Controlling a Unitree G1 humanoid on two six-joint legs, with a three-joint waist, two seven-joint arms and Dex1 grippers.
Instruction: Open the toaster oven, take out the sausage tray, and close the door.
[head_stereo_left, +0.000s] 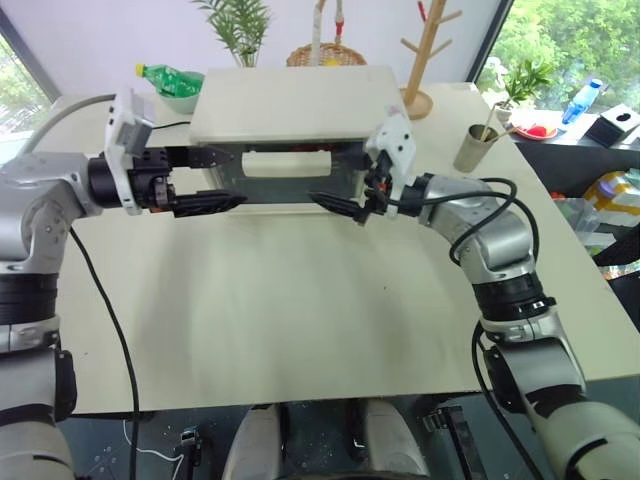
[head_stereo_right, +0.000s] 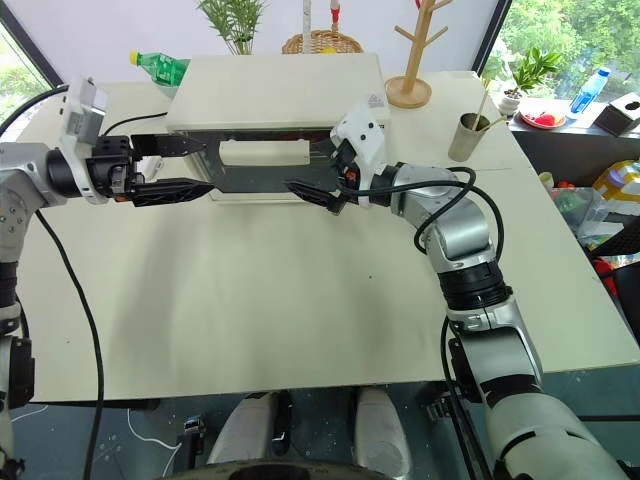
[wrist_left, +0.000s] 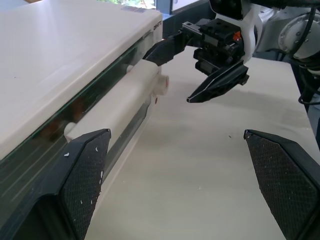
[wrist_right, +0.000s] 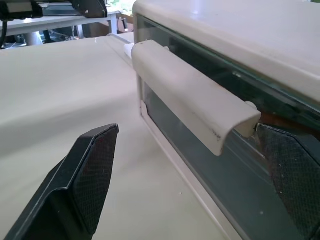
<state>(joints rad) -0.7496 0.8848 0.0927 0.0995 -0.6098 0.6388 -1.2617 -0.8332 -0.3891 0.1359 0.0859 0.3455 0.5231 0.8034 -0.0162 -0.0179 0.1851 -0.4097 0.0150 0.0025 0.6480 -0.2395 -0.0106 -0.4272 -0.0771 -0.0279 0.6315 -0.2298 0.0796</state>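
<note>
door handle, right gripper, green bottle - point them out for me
door handle (wrist_right: 192, 97), right wrist view, middle of the white bar
right gripper (wrist_left: 197, 72), left wrist view, between its fingertips
green bottle (head_stereo_left: 172, 78), left eye view, its body

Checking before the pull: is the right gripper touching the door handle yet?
Cannot tell. In the right wrist view the open right gripper straddles the handle; one finger sits right at its end, with no plain gap or contact.
</note>
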